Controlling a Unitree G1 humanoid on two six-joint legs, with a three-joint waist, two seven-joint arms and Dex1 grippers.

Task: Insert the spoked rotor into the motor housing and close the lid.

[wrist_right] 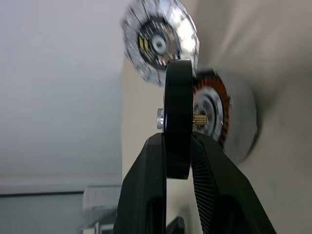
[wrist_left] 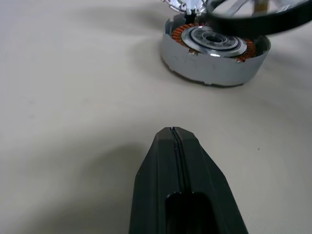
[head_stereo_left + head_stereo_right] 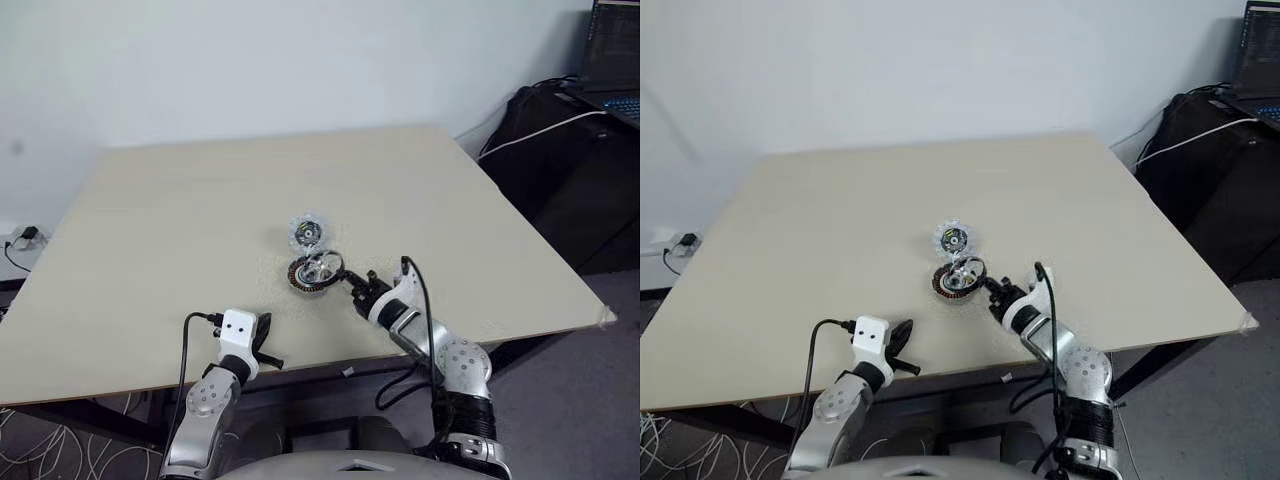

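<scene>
The motor housing [image 3: 303, 279] lies flat mid-table, a silver can with copper windings [image 2: 214, 53] around a pale centre. My right gripper [image 3: 347, 280] is shut on the rim of the spoked rotor [image 3: 324, 265]. It holds the rotor tilted just over the housing's right side. Seen edge-on in the right wrist view, the rotor [image 1: 178, 112] has a dark rim and a small brass hub shaft pointing at the housing [image 1: 234, 117]. The scalloped lid [image 3: 307, 232] lies just beyond the housing, dark centre up. My left gripper [image 3: 268, 350] rests shut and empty near the table's front edge.
The pale table [image 3: 200, 230] spreads wide on every side of the parts. Off its right edge stand black bags with a white cable [image 3: 545, 135] and a laptop [image 3: 615, 60]. A wall plug and cables [image 3: 20, 240] sit at the far left.
</scene>
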